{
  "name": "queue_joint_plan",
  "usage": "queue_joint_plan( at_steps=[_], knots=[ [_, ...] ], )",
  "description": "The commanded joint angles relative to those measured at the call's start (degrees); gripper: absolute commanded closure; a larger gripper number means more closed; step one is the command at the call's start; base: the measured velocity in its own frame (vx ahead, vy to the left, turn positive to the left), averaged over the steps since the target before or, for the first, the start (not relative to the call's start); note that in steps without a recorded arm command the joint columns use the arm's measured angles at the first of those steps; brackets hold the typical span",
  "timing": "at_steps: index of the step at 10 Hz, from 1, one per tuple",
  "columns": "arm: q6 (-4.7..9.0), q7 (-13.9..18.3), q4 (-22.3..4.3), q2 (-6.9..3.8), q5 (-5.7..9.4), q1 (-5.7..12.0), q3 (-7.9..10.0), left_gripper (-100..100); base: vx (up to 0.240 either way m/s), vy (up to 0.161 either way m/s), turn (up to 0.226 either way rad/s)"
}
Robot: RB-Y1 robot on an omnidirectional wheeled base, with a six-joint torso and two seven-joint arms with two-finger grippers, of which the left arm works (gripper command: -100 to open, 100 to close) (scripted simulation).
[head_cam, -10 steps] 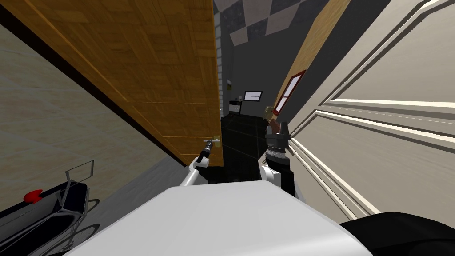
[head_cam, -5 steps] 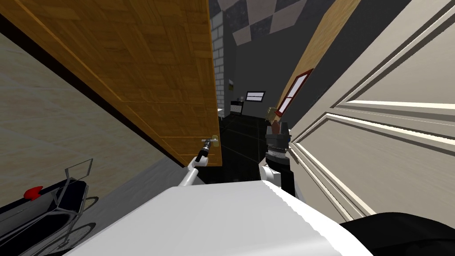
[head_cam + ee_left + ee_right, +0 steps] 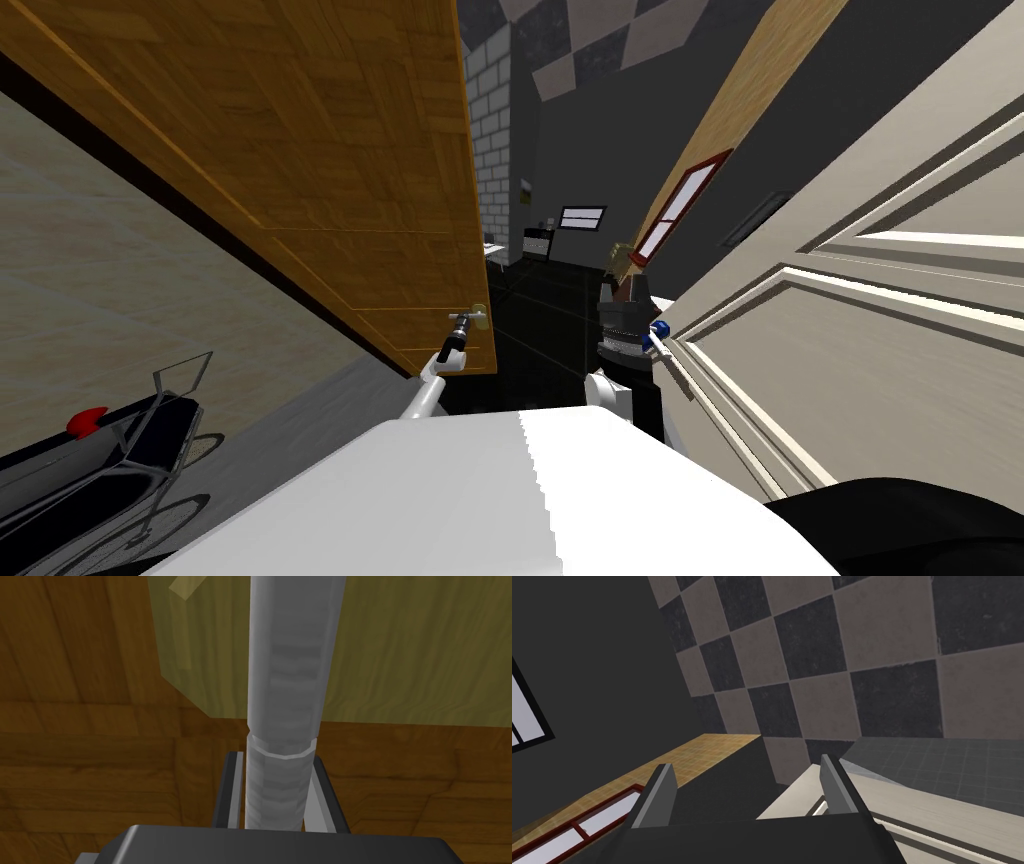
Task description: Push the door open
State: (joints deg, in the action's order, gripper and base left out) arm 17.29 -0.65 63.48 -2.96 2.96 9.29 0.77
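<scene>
Two doors flank me. On my left a brown wood-grained door (image 3: 380,180) stands ajar, its free edge pointing into the room ahead. On my right is a cream panelled door (image 3: 860,330). The left gripper (image 3: 277,756) is low on the wooden door's free edge. Its fingers (image 3: 226,791) are closed against the sides of a grey cylindrical handle bar (image 3: 295,666), and a dull yellow backplate (image 3: 400,651) sits on the wood behind it. The right gripper (image 3: 747,781) is raised beside the cream door, fingers spread wide and holding nothing. A dark tiled floor (image 3: 545,300) runs through the gap between the doors. Beyond it are a pale brick wall (image 3: 490,130), a small window (image 3: 582,217) in a dark far wall, and a grey checkered ceiling (image 3: 600,40).
</scene>
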Motion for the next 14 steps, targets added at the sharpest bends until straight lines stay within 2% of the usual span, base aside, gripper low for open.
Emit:
queue_joint_plan(
  at_steps=[1, 4, 5, 6, 9, 14],
  knots=[
    [0.10, -0.1, 0.1, -0.11, 0.18, 0.35, 1.47, 100, 0.158, -0.137, 0.098],
    [0.07, -0.6, -0.5, 0.61, 0.31, 0.83, 3.33, 100, 0.129, -0.129, 0.079],
    [0.23, -0.5, -0.7, 0.33, 0.31, 0.51, 3.10, 100, 0.065, -0.048, 0.049],
    [0.22, -0.6, -0.6, -0.13, 0.48, 0.57, 4.17, 100, 0.099, -0.046, 0.055],
    [0.22, -1.0, -0.8, -0.57, 0.75, 0.65, 5.80, 100, 0.178, -0.094, 0.065],
    [0.21, -1.8, -1.0, -0.66, 1.35, 0.83, 9.52, 100, 0.198, -0.116, 0.085]
  ],
)
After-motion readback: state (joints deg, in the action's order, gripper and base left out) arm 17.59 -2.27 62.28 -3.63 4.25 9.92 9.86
